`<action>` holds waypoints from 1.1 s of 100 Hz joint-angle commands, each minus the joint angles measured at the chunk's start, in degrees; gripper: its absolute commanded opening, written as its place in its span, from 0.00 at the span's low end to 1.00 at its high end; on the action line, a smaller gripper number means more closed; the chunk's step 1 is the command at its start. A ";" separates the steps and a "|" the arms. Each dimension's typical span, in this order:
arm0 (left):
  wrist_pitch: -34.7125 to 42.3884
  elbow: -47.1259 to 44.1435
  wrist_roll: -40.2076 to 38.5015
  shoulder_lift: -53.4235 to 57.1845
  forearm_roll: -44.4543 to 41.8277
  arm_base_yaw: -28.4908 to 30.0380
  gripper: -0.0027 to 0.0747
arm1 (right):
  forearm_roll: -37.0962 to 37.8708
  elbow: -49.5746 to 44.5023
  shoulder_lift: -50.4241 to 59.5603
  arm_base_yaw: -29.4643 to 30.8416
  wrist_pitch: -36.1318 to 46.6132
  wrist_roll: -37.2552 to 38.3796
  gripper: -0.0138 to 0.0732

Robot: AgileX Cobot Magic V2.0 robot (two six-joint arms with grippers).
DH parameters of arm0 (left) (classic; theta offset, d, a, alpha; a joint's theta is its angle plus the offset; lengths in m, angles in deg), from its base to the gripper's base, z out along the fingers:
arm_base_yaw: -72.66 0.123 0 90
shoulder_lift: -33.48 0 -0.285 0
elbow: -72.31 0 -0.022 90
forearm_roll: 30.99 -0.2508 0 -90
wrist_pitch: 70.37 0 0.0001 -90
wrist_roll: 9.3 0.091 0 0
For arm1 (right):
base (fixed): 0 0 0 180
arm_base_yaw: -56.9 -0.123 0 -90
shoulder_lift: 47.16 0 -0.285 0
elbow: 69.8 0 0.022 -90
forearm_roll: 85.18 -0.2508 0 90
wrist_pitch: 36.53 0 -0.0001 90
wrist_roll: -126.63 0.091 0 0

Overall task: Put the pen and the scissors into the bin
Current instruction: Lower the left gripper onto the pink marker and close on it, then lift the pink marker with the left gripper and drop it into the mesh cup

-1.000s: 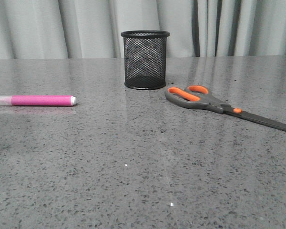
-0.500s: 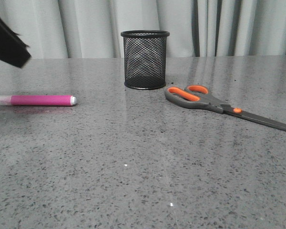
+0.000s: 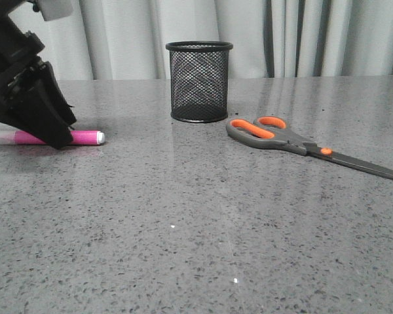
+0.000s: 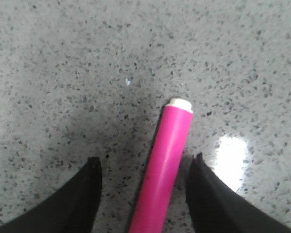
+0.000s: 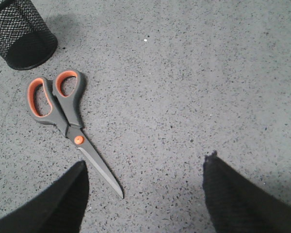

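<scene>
The pink pen (image 3: pixel 85 137) lies on the grey table at the left, white end toward the middle. My left gripper (image 3: pixel 49 134) has come down over its barrel and is open; in the left wrist view the pen (image 4: pixel 169 160) lies between the two black fingers, with gaps on both sides. The scissors (image 3: pixel 281 137) lie flat at the right, handles toward the black mesh bin (image 3: pixel 199 82). In the right wrist view the scissors (image 5: pixel 63 121) and bin (image 5: pixel 22 31) show beyond my open, empty right gripper (image 5: pixel 145 170), which hangs above the table past the blade tip.
Grey curtains hang behind the table's far edge. The speckled table top (image 3: pixel 196 229) stretches toward me in front of the pen, bin and scissors.
My left arm has come into the front view from the upper left and dropped down onto the pen, now hiding part of its barrel. The pen, bin and scissors have not moved.
</scene>
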 commanded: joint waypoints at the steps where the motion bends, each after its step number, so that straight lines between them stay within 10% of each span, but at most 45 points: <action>1: -0.28 1.72 0.10 1.36 1.13 -0.44 0.49 | -1.13 2.03 -0.21 -0.12 2.94 -0.84 0.68; 15: -1.81 1.72 0.10 0.96 -1.64 -0.44 0.43 | -1.13 2.03 -0.21 -0.12 2.94 -0.84 0.68; 33: -4.38 1.72 0.10 0.81 -4.43 -0.44 0.01 | -1.13 2.03 -0.21 -0.12 2.94 -0.84 0.68; 58: -6.37 7.24 0.10 3.44 4.94 -0.44 0.01 | -1.13 2.03 -0.21 -0.12 2.94 -0.84 0.68; 77: -3.92 14.00 0.10 5.70 28.04 -0.58 0.01 | -1.13 2.03 -0.21 -0.12 2.94 -0.84 0.68; 110: 15.84 14.74 10.13 3.42 56.93 -11.68 0.01 | -1.35 2.03 -0.21 -0.12 2.94 -0.84 0.68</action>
